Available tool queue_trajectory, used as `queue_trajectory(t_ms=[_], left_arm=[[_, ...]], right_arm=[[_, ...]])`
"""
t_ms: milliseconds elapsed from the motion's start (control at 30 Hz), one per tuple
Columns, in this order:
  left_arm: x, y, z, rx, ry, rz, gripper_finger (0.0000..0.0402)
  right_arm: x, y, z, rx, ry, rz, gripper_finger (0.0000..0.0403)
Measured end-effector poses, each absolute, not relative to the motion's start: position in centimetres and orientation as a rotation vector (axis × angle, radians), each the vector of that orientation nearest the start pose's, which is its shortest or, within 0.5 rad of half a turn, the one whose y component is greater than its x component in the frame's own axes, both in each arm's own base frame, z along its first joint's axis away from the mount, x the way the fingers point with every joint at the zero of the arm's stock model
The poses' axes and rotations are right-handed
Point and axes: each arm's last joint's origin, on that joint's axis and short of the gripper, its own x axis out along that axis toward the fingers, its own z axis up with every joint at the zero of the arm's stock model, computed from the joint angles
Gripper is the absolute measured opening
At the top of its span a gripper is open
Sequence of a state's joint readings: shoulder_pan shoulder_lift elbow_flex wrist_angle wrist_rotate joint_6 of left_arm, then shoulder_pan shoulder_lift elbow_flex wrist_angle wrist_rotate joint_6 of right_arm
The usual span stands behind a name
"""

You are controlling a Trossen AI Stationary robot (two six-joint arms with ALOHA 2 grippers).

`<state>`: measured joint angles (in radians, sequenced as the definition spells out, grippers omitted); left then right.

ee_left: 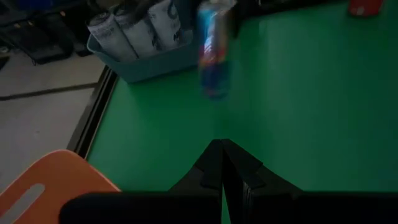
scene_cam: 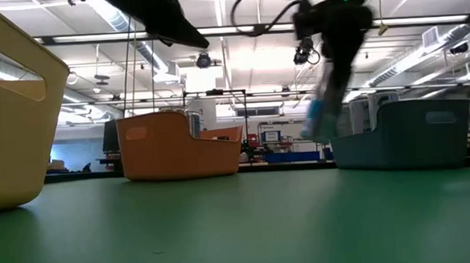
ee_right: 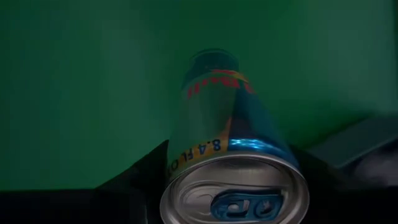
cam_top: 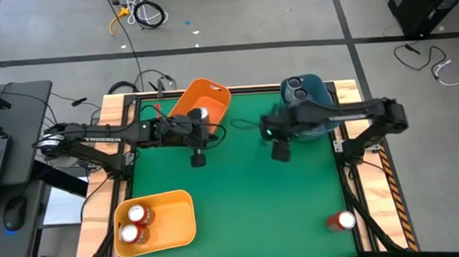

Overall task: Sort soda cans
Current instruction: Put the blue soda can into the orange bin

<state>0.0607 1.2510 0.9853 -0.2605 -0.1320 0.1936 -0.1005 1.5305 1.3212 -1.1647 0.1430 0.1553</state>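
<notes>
My right gripper (cam_top: 280, 149) is shut on a white-and-light-blue soda can (ee_right: 217, 112), above the green table and just in front of the blue bin (cam_top: 311, 101). The same can shows blurred in the low view (scene_cam: 322, 111) and in the left wrist view (ee_left: 211, 50). My left gripper (ee_left: 222, 155) is shut and empty, above the table in front of the orange bin (cam_top: 205, 106). The blue bin holds white-and-grey cans (ee_left: 134, 28). Two red cans (cam_top: 134, 224) stand in the yellow bin (cam_top: 175, 222). One red can (cam_top: 342, 221) rests on the table near the right front corner. My right gripper pinches the can's sides just below its silvery top (ee_right: 180, 168) between its two fingers (ee_right: 140, 183). The fingers point down from above. The can hangs below them, top up and slightly tilted, clear of the table.
A can with a silvery top (cam_top: 201, 113) sits inside the orange bin. The middle of the green table (cam_top: 241, 199) is bare between the bins. A laptop and a mouse (cam_top: 13, 211) lie on a desk to the left, beyond the table.
</notes>
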Motion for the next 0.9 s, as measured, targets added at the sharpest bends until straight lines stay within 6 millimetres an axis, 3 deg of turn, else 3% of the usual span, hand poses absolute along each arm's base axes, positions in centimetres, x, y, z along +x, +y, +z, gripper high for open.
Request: queue_trajectory(t_ms=[167, 300, 500, 667, 900], left_arm=[[25.8, 2.3, 29.5, 0.188, 0.47, 0.15, 0.0006], [24.3, 2.6, 29.6, 0.177, 0.434, 0.169, 0.0006], [22.8, 2.4, 29.7, 0.176, 0.401, 0.165, 0.0006], [22.2, 2.3, 29.7, 0.167, 0.401, 0.166, 0.0006], [22.2, 2.3, 29.6, 0.162, 0.398, 0.163, 0.0006]], right_arm=[[32.6, -6.4, 28.9, 0.043, 1.342, -0.286, 0.0222], [35.7, -7.6, 29.0, 0.022, 1.41, -0.246, 0.0222], [39.4, -8.3, 26.9, 0.01, 1.55, -0.173, 0.0222], [41.2, -8.7, 24.2, 0.009, 1.65, -0.136, 0.0222], [41.8, -8.7, 22.9, 0.006, 1.681, -0.118, 0.0222]])
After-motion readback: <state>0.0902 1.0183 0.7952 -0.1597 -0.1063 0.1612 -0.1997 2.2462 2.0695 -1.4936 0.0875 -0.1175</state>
